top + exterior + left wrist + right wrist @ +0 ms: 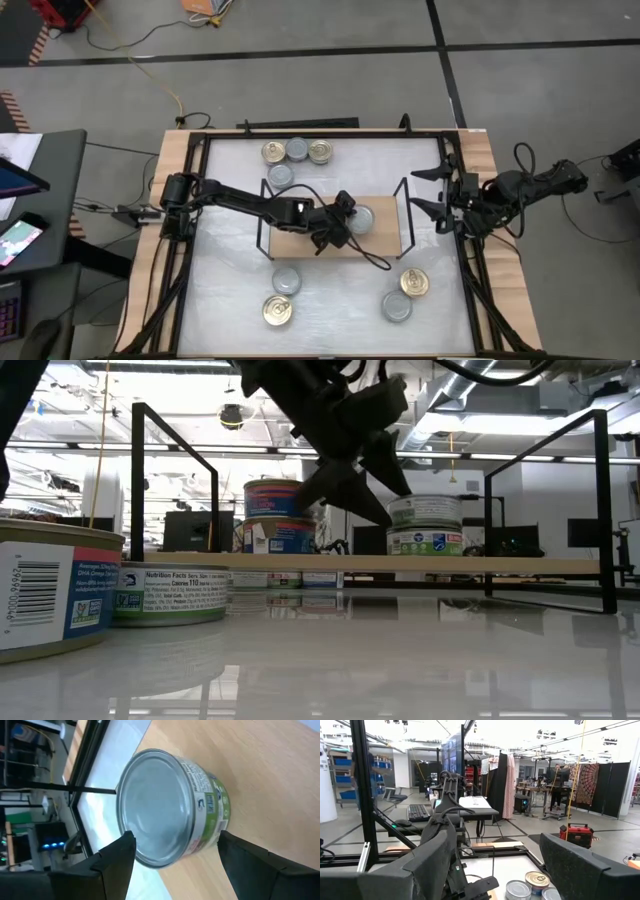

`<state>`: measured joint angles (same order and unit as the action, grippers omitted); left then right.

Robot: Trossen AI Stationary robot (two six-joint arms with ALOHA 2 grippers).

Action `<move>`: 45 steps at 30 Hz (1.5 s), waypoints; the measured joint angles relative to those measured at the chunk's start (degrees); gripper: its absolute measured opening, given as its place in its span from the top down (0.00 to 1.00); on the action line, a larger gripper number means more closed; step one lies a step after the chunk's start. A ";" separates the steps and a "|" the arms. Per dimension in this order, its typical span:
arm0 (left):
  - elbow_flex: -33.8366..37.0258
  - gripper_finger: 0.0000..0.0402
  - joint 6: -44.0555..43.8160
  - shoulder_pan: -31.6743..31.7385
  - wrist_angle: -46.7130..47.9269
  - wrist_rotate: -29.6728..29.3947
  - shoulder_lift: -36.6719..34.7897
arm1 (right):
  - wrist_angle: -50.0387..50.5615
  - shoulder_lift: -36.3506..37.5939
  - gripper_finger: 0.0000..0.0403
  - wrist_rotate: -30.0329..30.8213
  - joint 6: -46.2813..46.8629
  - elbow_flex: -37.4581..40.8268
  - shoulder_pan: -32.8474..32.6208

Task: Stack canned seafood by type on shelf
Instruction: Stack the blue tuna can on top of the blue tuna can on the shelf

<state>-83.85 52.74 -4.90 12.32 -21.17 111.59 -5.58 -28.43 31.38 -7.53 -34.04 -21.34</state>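
over the shelf (300, 243) the left claw (345, 222) hangs with fingers apart astride a silver-lidded tin (165, 812) stacked on another, not gripping. looks like a placement just finishing; next comes fetching a matching tin. the right claw (428, 188), open, waits at the desk's edge.

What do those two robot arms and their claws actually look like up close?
Both arms are dark, nearly black, built of slim jointed segments with black cables looping alongside. The left gripper and right gripper each end in two flat, wedge-shaped matte black fingers, angular like blades, with plain surfaces. No markings can be made out on them.
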 joint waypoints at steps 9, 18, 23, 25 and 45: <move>-4.46 0.33 -2.52 0.13 5.71 -0.09 0.00 | 0.13 0.00 0.18 0.00 0.00 0.00 0.00; -5.88 0.37 -14.88 -2.91 12.98 3.30 -5.26 | 1.50 0.05 0.18 0.01 0.04 0.00 0.08; -5.87 0.44 -15.22 -9.55 13.19 -0.99 -7.40 | 1.84 0.05 0.18 0.02 0.04 0.00 0.11; -5.88 0.45 -16.92 -12.06 14.15 -3.06 -8.08 | 1.80 0.05 0.18 0.02 0.04 0.00 0.11; 4.06 0.47 -51.32 -7.50 29.38 -16.11 -34.69 | 0.92 -0.04 0.18 0.11 1.03 0.00 0.11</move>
<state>-79.79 1.43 -12.40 41.71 -37.28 76.90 -4.67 -28.47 31.48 -6.50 -34.04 -21.23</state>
